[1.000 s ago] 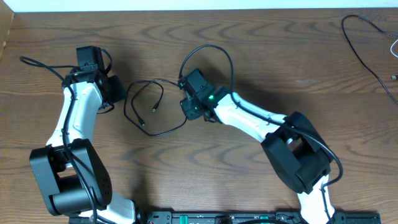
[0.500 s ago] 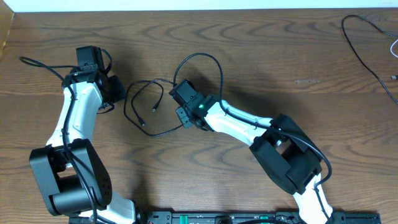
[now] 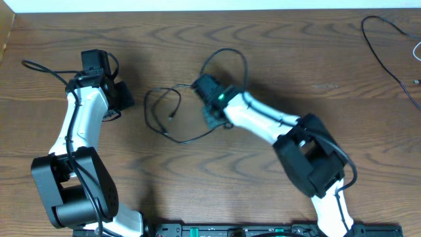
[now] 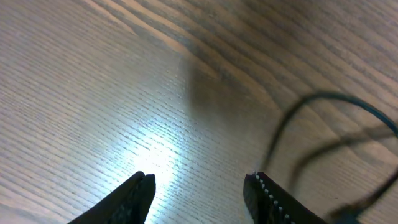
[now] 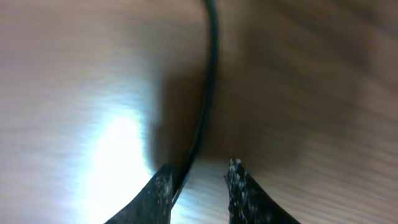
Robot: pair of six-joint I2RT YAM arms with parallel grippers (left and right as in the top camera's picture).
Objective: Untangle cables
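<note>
Cable (image 5: 209,87) on table (image 3: 296,52), right of left claw (image 4: 199,186)

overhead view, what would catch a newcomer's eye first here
The thin black cable looped loosely on the middle of the wooden table stands out first. The right end effector is down over the loop's right side, jaws apart around one strand. The left end effector sits open and empty just left of the loop, and another black cable trails off the far right corner.

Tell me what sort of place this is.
Probably a robotics lab bench: a left arm and a right arm stand at a wooden table, with a thin black cable lying loose between them.
</note>
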